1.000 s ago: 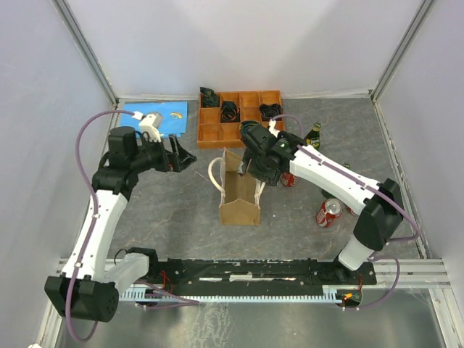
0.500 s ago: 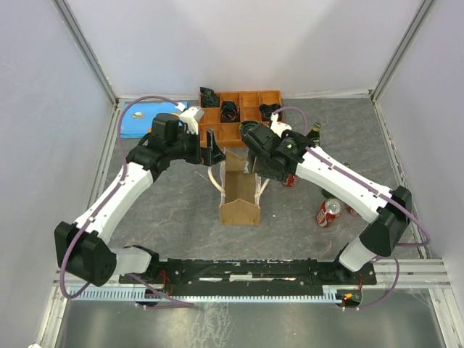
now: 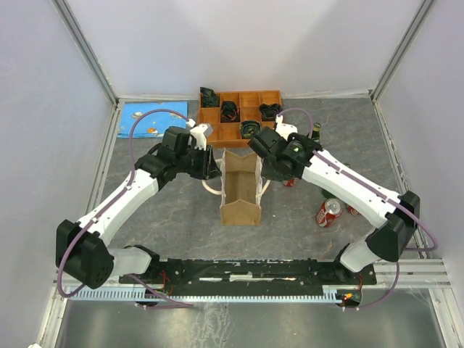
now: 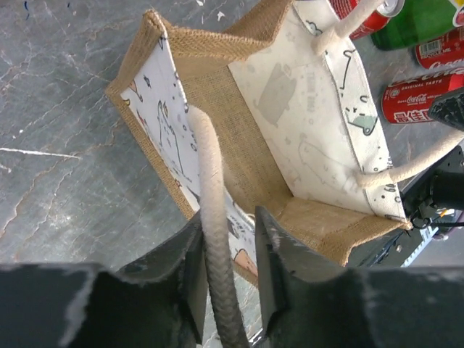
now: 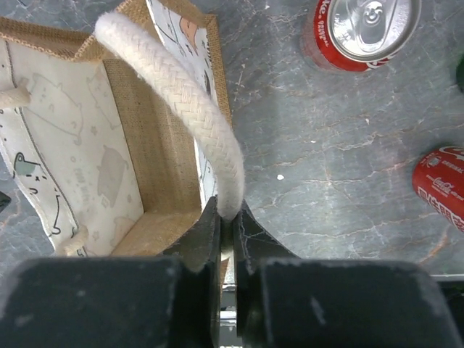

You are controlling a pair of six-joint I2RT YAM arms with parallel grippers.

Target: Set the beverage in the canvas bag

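Cream rope handles [image 5: 181, 80] are now being pinched: right gripper [image 5: 227, 217] just clamped on 1, left gripper still closing on the other, spreading the bag [image 3: 239, 209] for a can [image 5: 360, 29]

A red metal can [image 4: 424, 98] standing upright carries the white Coca-Cola script. The second red can [image 4: 442, 52], just beside it, shows "ORIGINAL TASTE". The faint print on the cream lining of the tan canvas bag [image 4: 312, 109] cannot be read.

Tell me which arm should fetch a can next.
Likely the right arm: red cans stand on its side of the canvas bag. The left arm, jaws closing on a rope handle, is across the bag and could hold it open.
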